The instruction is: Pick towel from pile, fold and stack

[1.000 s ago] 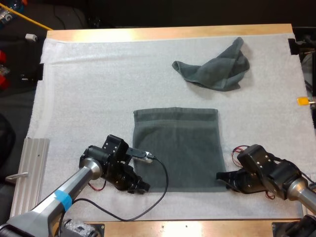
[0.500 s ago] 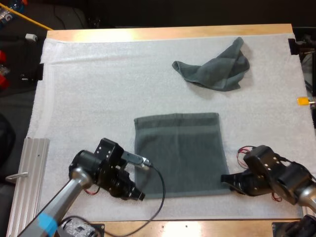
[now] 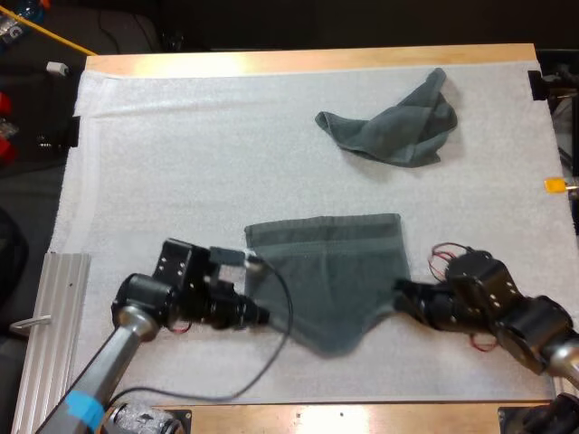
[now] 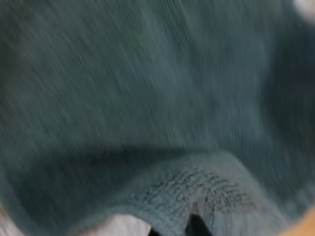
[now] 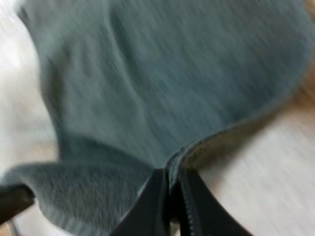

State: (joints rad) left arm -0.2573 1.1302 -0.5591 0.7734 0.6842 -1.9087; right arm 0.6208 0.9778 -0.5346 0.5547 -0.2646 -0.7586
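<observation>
The left gripper (image 3: 260,316) is clamped on the near left corner of the spread towel (image 3: 330,267), and the right gripper (image 3: 401,294) pinches its near right corner between closed fingers (image 5: 195,206). The spread towel's near edge sags between them, while its far edge lies flat on the white mat (image 3: 181,163). The crumpled towel (image 3: 393,122) sits well apart, near the mat's far right.

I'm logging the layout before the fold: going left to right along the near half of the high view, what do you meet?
From the left: metal rail → left hand, gripping a near corner → spread towel → right hand, gripping the other.
</observation>
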